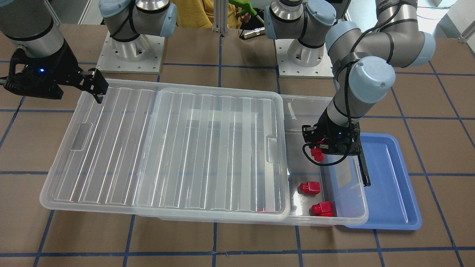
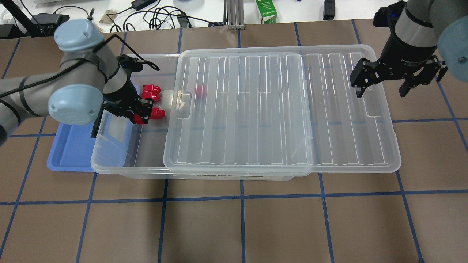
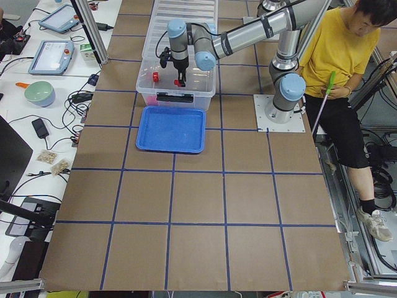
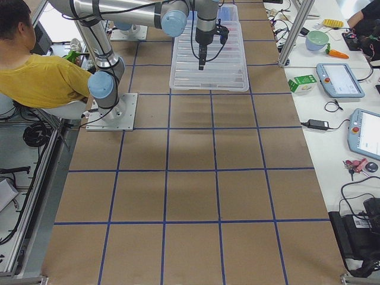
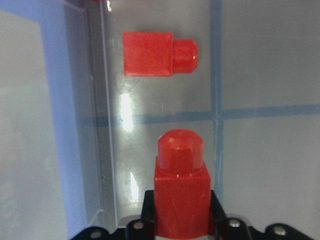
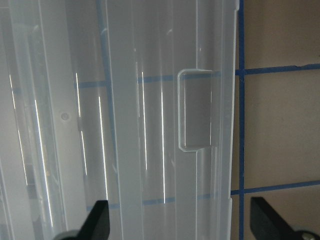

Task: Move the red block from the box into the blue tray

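My left gripper [image 1: 320, 147] is shut on a red block [image 1: 317, 153], held with its narrow end pointing down, as the left wrist view [image 5: 180, 192] shows. It is over the open end of the clear box [image 1: 362, 207], close to the wall beside the blue tray [image 1: 389, 178]. Two more red blocks [image 1: 310, 187] [image 1: 322, 209] lie on the box floor; one shows in the wrist view [image 5: 159, 54]. The tray lies against the box's short side [image 2: 69, 149]. My right gripper [image 2: 382, 87] is open and empty above the lid's far end [image 6: 182, 222].
The ribbed clear lid [image 2: 278, 109] is slid sideways, overhanging the box towards my right arm and leaving the tray end open. A blurred red shape [image 2: 200, 90] shows through the lid. A person in yellow [image 3: 335, 56] sits behind the arm bases.
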You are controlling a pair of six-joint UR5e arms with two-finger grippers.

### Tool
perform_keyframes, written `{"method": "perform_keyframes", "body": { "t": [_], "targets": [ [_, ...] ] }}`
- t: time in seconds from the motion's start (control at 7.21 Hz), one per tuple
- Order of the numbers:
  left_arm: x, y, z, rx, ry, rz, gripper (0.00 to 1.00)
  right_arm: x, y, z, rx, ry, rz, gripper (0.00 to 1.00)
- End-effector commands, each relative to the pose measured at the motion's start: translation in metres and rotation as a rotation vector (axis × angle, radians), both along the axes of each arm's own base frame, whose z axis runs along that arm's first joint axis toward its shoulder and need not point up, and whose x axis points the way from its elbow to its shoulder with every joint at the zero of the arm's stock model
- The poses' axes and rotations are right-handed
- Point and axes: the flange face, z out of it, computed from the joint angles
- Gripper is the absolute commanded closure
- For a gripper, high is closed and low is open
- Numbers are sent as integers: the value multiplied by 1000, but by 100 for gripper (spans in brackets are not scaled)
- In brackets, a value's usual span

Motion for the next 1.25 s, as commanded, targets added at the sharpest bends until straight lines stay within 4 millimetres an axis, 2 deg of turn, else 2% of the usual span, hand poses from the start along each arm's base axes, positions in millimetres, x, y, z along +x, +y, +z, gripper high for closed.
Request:
{"method": "perform_keyframes", "body": {
  "t": [0.0, 0.14, 0.28, 0.42, 0.55, 0.69, 0.83, 0.97, 1.11],
  "targets": [
    [4, 5, 76, -1, -2, -5, 100, -4, -3, 0, -4, 3, -5, 0],
    [33, 2, 83, -9, 1, 5, 100, -25, -6, 0, -2, 2, -41, 0],
    [87, -2, 75, 2, 15, -20, 100, -66, -8, 1, -2, -2, -72, 0],
    [143, -7, 70, -1, 26, -47, 100, -110, -8, -8, 16, -19, -68, 0],
    [189, -9, 57, -15, 42, -112, 100, -132, -27, -23, -21, -1, -24, 0],
    [216, -19, 26, -10, 50, -104, 100, -139, -43, -42, -15, 5, -18, 0],
    [227, -35, -6, -11, 49, -115, 100, -142, -47, -52, -2, -2, -13, 0],
    [232, -44, -30, 0, 54, -119, 100, -142, -47, -57, 12, -8, 7, 0],
    [236, -51, -53, 4, 58, -118, 100, -143, -51, -83, 55, -28, 7, 0]
  ]
}}
